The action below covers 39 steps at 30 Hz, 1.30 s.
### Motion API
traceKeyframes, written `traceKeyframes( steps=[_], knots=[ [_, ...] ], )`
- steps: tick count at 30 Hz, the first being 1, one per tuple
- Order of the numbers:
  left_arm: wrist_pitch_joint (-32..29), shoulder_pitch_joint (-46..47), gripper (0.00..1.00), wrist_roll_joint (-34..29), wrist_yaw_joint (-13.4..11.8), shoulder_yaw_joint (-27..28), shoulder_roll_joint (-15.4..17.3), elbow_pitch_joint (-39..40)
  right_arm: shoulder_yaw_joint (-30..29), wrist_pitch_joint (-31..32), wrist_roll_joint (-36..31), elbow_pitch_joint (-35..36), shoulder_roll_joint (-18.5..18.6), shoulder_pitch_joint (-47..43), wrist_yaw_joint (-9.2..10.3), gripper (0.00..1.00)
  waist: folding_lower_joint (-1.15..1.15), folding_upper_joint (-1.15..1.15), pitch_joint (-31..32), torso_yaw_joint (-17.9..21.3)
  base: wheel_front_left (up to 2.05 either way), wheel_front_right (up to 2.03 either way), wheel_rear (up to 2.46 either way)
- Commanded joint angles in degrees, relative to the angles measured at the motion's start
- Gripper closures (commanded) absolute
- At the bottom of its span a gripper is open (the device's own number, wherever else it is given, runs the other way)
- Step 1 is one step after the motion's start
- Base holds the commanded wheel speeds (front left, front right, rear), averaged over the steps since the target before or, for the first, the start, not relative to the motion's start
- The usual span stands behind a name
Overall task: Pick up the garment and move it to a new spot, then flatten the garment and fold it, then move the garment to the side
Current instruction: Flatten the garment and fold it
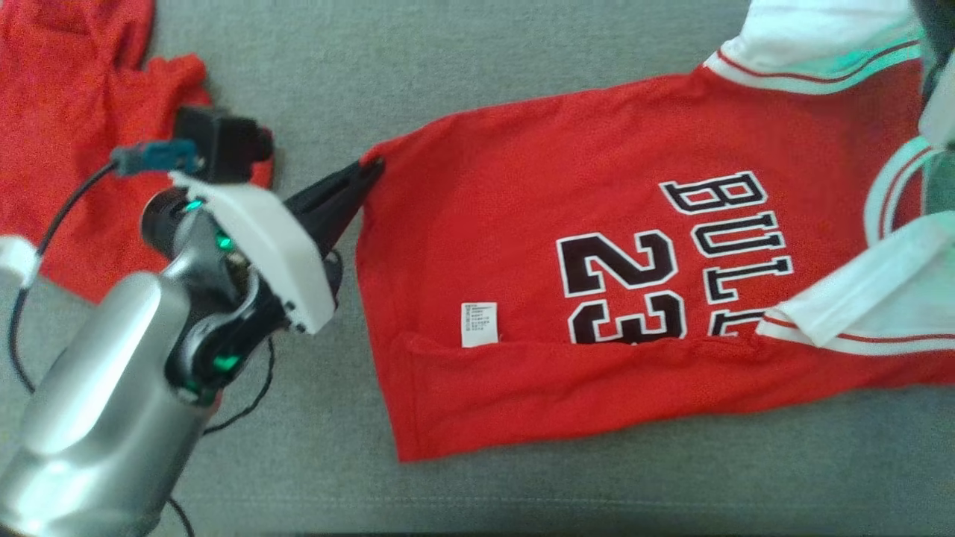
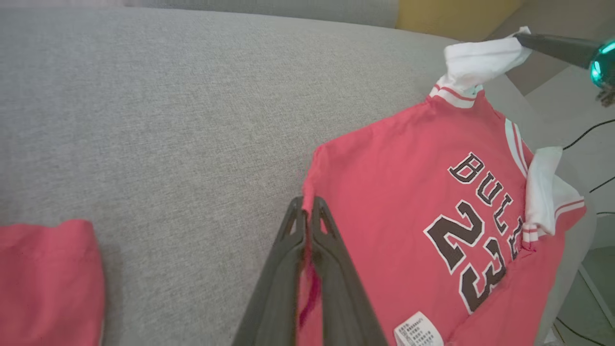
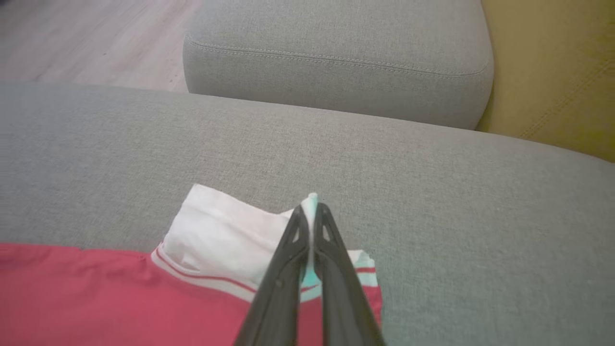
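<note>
The garment (image 1: pixel 597 194) is a red jersey with "BULLS 23" in black and white sleeves, spread on the grey cushion (image 1: pixel 448 67). Its near long edge is folded over along the number, and a white label (image 1: pixel 478 324) shows there. My left gripper (image 1: pixel 371 170) is shut on the jersey's far hem corner, with red cloth pinched between the fingers (image 2: pixel 331 250). My right gripper (image 3: pixel 311 207) is shut on the far white sleeve (image 3: pixel 221 226). In the left wrist view the right gripper (image 2: pixel 521 39) holds that sleeve (image 2: pixel 480 60) lifted a little off the cushion.
A second red garment (image 1: pixel 67 112) lies crumpled at the left, behind my left wrist (image 1: pixel 246 246). Black cables (image 1: pixel 30 358) trail from the left arm. Beyond the seat are a grey back cushion (image 3: pixel 336 62), a yellow cushion (image 3: pixel 552 72) and wooden floor (image 3: pixel 72 38).
</note>
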State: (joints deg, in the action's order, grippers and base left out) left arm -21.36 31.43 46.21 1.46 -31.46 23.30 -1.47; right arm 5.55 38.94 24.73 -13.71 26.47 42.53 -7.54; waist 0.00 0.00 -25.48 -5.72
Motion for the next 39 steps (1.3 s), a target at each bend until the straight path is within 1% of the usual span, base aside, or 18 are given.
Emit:
traceKeyframes(
  steps=[1,5,8,9,14,19,20,21,22,24,25,26,28,30,32,35,37,39],
  knots=[
    [0.8,-0.1,1.00,0.2,-0.5,3.5,3.3,3.1,-0.5,0.8,0.9,4.4,1.6,-2.2,0.05,1.00,0.00,0.00,1.6,1.1,0.00,0.00,0.00],
    [1.0,-4.0,1.00,0.8,-1.4,4.3,5.3,6.4,-2.8,2.2,2.2,10.6,2.3,-9.2,0.05,1.00,0.00,0.00,4.2,2.2,0.00,0.00,0.00],
    [1.1,-6.9,1.00,1.0,-2.2,4.7,6.7,8.9,-5.3,3.2,2.5,14.7,2.1,-14.3,0.05,1.00,0.00,0.00,5.7,2.9,0.00,0.00,0.00],
    [1.1,-6.9,1.00,1.0,-2.2,4.7,6.7,8.9,-5.3,3.2,2.5,14.7,2.1,-14.3,0.05,1.00,0.00,0.00,5.7,2.9,0.00,0.00,0.00],
    [1.3,-12.4,1.00,1.2,-3.6,4.9,8.8,12.8,-7.2,5.9,2.7,20.1,0.2,-22.7,0.05,1.00,0.00,0.00,7.1,4.2,0.00,0.00,0.00],
    [1.2,-18.8,1.00,1.1,-4.8,3.7,10.4,15.0,-6.7,7.0,1.7,21.5,-1.6,-28.0,0.05,1.00,0.00,0.00,7.7,5.3,0.00,0.00,0.00],
    [1.3,-20.0,0.91,1.0,-5.3,3.4,10.5,15.0,-6.4,6.7,1.2,21.6,-1.7,-28.5,0.05,0.93,0.00,0.00,7.8,5.4,0.00,0.00,0.00],
    [1.5,-21.1,0.52,0.6,-5.7,3.0,10.5,14.8,-5.6,6.4,0.7,21.7,-1.5,-29.1,0.05,0.07,0.00,0.00,7.9,5.6,0.00,0.00,0.00],
    [1.3,-22.2,0.00,0.0,-6.1,2.2,10.6,14.4,-5.0,6.6,0.3,21.4,-1.3,-29.6,0.05,0.00,0.00,0.00,7.9,5.7,0.00,0.00,0.00],
    [1.9,-23.6,0.00,-1.5,-6.7,1.2,10.7,13.6,-4.3,6.8,0.2,21.1,-0.9,-30.2,0.05,0.00,0.00,0.00,7.9,5.8,0.00,0.00,0.00],
    [3.6,-23.8,0.00,-3.0,-7.6,1.5,10.5,13.1,-4.6,6.6,0.3,20.9,-1.0,-30.2,0.05,0.00,0.00,0.00,8.0,5.8,0.00,0.00,0.00],
    [6.3,-23.8,0.00,-4.7,-9.1,2.3,9.8,12.5,-5.1,6.3,0.2,20.8,-1.2,-30.0,0.05,0.00,0.00,0.00,8.0,5.7,0.00,0.00,0.00],
    [13.7,-23.8,0.00,-7.5,-12.4,4.4,6.7,11.9,-6.6,5.8,-0.3,20.4,-1.9,-29.4,0.05,0.00,0.00,0.00,7.7,5.8,0.00,0.00,0.00],
    [19.3,-24.5,0.00,-9.8,-14.2,4.7,4.2,11.1,-7.8,5.8,-1.2,19.7,-2.6,-28.8,0.05,0.00,0.00,0.00,7.2,5.8,0.00,0.00,0.00],
    [24.3,-24.9,0.00,-11.6,-15.3,4.6,1.7,10.1,-8.6,5.9,-2.6,18.3,-3.3,-28.3,0.05,0.00,0.00,0.00,6.7,5.6,0.00,0.00,0.00],
    [31.0,-25.2,0.00,-15.0,-16.5,3.7,-0.8,7.8,-8.7,6.5,-4.3,15.5,-4.3,-27.3,0.05,0.00,0.00,0.00,5.9,5.2,0.00,0.00,0.00],
    [33.9,-25.1,0.00,-16.4,-16.9,3.2,-2.9,6.4,-9.1,6.8,-5.5,13.2,-4.9,-26.4,0.05,0.00,0.00,0.00,5.5,4.7,0.00,0.00,0.00],
    [35.5,-24.8,0.00,-18.4,-17.1,2.8,-4.6,5.3,-9.5,7.0,-6.6,10.6,-5.4,-25.4,0.05,0.00,0.00,0.00,5.1,4.1,0.00,0.00,0.00]
  ],
)
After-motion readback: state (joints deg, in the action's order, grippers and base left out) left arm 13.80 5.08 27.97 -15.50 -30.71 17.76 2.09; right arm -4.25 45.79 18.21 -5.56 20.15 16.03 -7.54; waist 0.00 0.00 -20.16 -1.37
